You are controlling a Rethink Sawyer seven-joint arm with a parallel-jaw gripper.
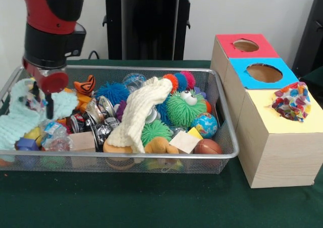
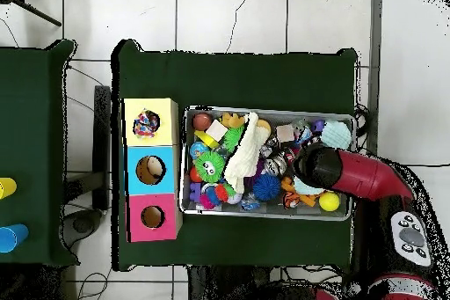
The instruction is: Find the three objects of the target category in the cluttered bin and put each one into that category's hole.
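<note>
The wire-mesh bin (image 1: 126, 156) is full of mixed toys; in the overhead view (image 2: 264, 109) it lies right of the boxes. A patchwork ball (image 1: 291, 102) of red, blue, yellow and white patches rests in the round hole of the yellow-topped wooden box (image 1: 265, 114), also shown from above (image 2: 146, 122). I see part of another patchwork ball in the bin. My gripper (image 1: 43, 99) hangs low over the bin's left end, against a light blue knitted cloth (image 1: 20, 114). From above the red arm (image 2: 352, 173) covers it.
A blue-topped box (image 1: 262, 72) and a red-topped box (image 1: 246, 45) stand behind the yellow one, holes empty. In the bin lie a cream knitted cloth (image 1: 139, 112), a green spiky ball with eyes (image 1: 184, 109), a globe ball (image 1: 204, 124) and a small brown ball (image 1: 207, 146).
</note>
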